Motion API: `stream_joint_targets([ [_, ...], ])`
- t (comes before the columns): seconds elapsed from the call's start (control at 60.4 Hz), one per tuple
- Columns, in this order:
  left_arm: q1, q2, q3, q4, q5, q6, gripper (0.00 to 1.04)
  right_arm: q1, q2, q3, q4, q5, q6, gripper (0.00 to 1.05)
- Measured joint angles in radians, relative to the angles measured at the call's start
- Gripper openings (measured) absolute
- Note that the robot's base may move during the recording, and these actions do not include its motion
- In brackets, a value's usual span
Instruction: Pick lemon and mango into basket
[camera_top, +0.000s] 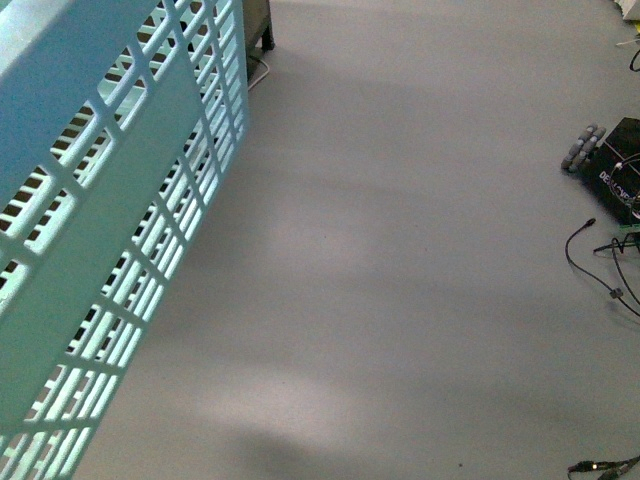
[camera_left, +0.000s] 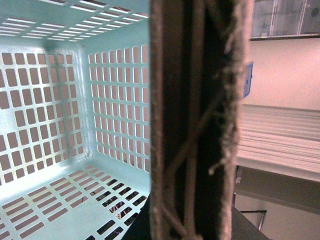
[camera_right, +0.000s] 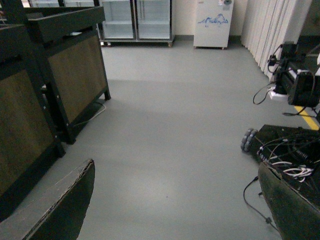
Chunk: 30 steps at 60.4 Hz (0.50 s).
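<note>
The basket (camera_top: 120, 200) fills the left of the front view. Its slotted wall leans, and its long axis runs on a slant from the near left toward the far middle, so it probably does not sit flat on the grey surface (camera_top: 400, 250). What bears it cannot be seen.

In the left wrist view a dark, fuzzy-edged pad (camera_left: 195, 125) stands right in front of the basket's open inside. The slotted floor and two walls lie just beyond the left jaws, and the mouth faces them. This likely keeps the basket within reach for dropping fruit in. Whether the left jaws are closed, or grip the rim, cannot be told.

The right jaws are spread wide. Their pads (camera_right: 60, 210) are well apart, and only bare surface lies between them. Dark stands (camera_right: 50, 75) are off to one side beyond them, and a wheeled base (camera_right: 285, 145) with cables to the other.

Neither the lemon nor the mango is in view, so which way they point cannot be told. The visible part of the basket holds no fruit, so both picks seem yet to be done.
</note>
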Motion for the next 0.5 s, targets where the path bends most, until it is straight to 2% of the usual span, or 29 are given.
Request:
stream_joint_targets([
  [0.497, 0.000, 0.000, 0.000, 0.000, 0.000, 0.000, 0.05, 0.000, 0.000, 0.000, 0.000, 0.001, 0.001, 0.96],
])
